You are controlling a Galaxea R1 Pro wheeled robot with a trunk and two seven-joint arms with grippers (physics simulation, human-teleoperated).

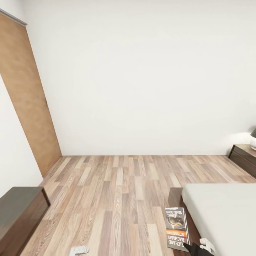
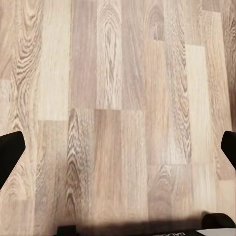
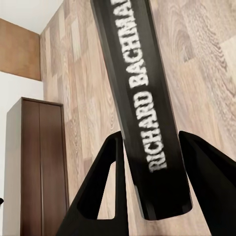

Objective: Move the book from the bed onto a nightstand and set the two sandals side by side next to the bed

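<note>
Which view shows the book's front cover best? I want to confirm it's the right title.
The head view: the book shows its cover picture, orange band and lettering beside the bed. The right wrist view shows its dark spine reading "Richard Bachman", between the right gripper fingers. The left wrist view looks at floor planks.

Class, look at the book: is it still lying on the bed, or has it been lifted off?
Lifted off. The book sits between the right gripper's fingers, and in the head view it hangs beside the bed, above the floor.
</note>
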